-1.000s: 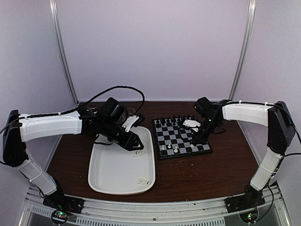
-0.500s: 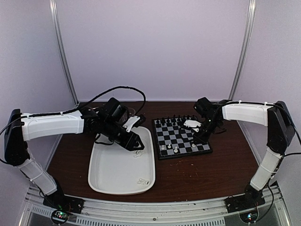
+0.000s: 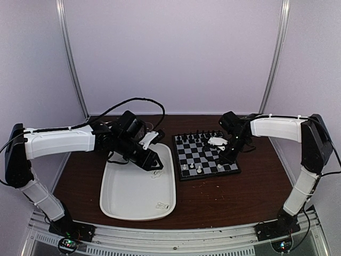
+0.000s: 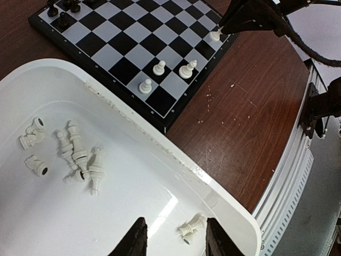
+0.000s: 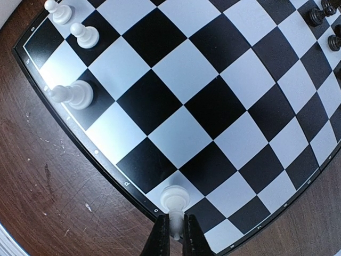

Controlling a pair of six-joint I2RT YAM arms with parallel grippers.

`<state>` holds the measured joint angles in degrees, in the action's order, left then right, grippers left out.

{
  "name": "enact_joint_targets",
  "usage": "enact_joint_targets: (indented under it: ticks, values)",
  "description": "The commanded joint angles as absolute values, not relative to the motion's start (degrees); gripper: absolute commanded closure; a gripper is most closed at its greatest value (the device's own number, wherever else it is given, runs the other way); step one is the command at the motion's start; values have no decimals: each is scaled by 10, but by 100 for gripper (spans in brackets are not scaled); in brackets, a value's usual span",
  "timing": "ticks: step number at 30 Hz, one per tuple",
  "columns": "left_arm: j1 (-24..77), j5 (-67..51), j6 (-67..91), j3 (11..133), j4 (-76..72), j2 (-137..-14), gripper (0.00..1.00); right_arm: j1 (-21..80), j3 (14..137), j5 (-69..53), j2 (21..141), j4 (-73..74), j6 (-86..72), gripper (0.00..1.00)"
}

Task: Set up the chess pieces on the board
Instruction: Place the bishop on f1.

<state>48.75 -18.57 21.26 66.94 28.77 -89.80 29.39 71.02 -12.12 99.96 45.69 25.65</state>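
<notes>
The board (image 3: 206, 156) lies right of centre, and its checks fill the right wrist view (image 5: 213, 106). My right gripper (image 5: 175, 226) is shut on the top of a white chess piece (image 5: 175, 200). That piece's base is over a pale square at the board's near edge. Three more white pieces (image 5: 72, 94) stand near the board's left corner. My left gripper (image 4: 175, 237) hangs open over the white tray (image 4: 213, 186). Two white pieces (image 4: 192, 228) lie below its spread fingers, and several more (image 4: 74, 154) lie in a loose heap further in.
Black chessmen (image 3: 197, 137) line the board's far rows. The tray (image 3: 136, 197) sits left of the board, almost touching it. Dark wooden table (image 3: 224, 197) surrounds both. A metal rail runs along the near edge by the arm bases.
</notes>
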Motion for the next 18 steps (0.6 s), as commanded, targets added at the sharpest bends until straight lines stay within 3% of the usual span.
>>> enact_joint_targets:
  ticks: [1, 18]
  values:
    - [488, -181, 208, 673, 280, -900, 62, 297, 713, -115, 1004, 471, 265, 95]
    - [489, -180, 211, 666, 274, -898, 62, 299, 715, -110, 1020, 473, 265, 93]
